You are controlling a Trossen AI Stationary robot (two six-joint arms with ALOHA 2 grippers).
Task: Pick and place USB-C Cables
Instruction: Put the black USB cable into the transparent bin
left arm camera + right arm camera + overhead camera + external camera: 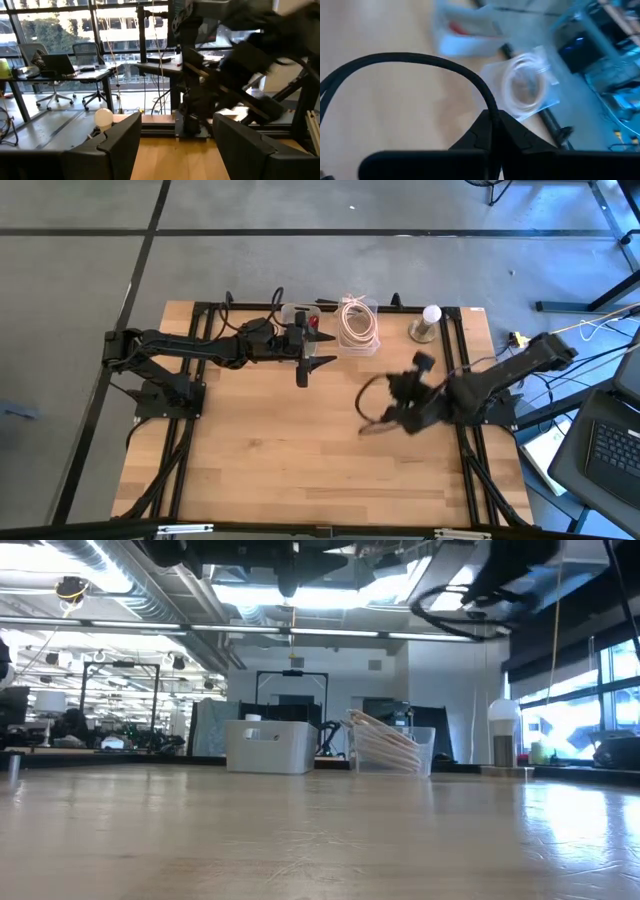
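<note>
Right gripper (492, 122) clamped on black cable (420, 62), raised over table (300, 470); we note left gripper (172, 145) apart.

A pale wooden tabletop (300, 460) fills the frame's middle. Along its upper edge stand a white bin (298, 320), a clear container (357, 330) holding cream cable coils (356, 320), and a ball-topped object (429, 323).

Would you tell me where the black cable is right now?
The black cable hangs as a loop from the shut right gripper, raised over the table's right half in the high view, well short of the clear bin of cream-white cables at the far edge.
</note>
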